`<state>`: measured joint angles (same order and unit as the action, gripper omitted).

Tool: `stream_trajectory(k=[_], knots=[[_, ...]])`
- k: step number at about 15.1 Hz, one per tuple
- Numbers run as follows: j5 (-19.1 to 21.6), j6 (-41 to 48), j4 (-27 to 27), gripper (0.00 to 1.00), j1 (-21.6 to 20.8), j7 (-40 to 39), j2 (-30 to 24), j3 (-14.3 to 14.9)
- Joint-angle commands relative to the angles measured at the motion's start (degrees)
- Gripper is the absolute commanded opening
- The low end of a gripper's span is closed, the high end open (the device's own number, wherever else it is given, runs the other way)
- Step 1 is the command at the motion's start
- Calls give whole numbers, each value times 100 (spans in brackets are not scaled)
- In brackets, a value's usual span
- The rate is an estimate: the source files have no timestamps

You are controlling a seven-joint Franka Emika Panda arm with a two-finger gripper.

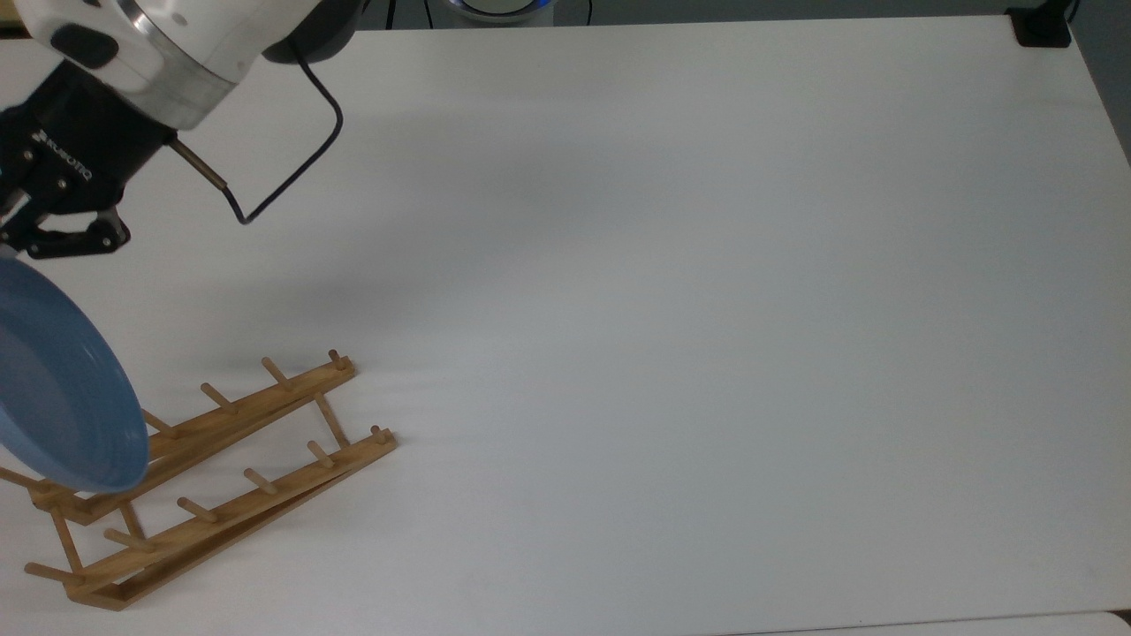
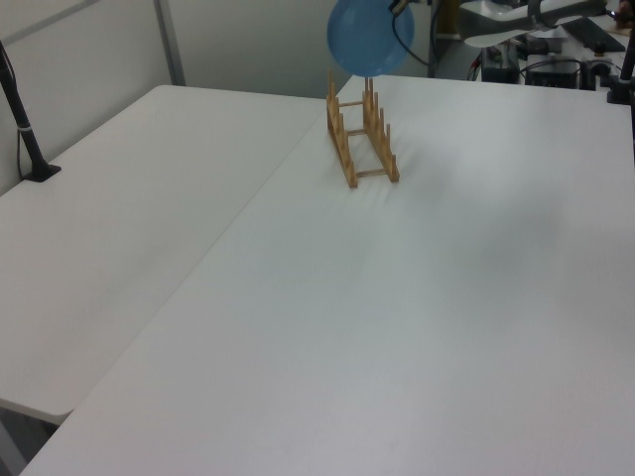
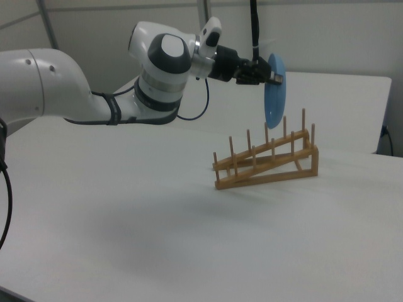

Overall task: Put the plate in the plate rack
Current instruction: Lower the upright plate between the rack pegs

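Observation:
The glossy blue plate [image 1: 53,389] hangs on edge, nearly upright, from my gripper [image 1: 7,246], which is shut on its upper rim. It is over the tall end of the wooden plate rack [image 1: 265,405] at the top view's far left. In the right view the plate [image 3: 274,91] has its lower edge about level with the tips of the tallest pegs of the plate rack [image 3: 271,170], with my gripper [image 3: 267,77] at its top. In the left view the plate [image 2: 369,40] floats above the far end of the plate rack [image 2: 343,149].
The rack lies on a wide white table [image 1: 707,309]. A black mount [image 1: 1043,26] sits at the top view's upper right corner. A black post [image 2: 25,119] stands at the left view's left, on a neighbouring table. Cables and equipment lie beyond the table's back edge.

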<state>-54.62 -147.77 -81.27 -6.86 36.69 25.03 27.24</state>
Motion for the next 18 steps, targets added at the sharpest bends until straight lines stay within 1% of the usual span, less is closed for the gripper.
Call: stream_trajectory(k=[1, 3, 8, 14, 18], knots=[[-312, -383, 173, 0, 36, 84, 370, 142], [-427, -480, 173, 0, 45, 32, 493, 150], [-436, -638, 182, 0, 45, 40, 529, 273], [-427, -639, 322, 0, 106, 49, 538, 274], [-436, -639, 340, 0, 159, 40, 686, 274]])
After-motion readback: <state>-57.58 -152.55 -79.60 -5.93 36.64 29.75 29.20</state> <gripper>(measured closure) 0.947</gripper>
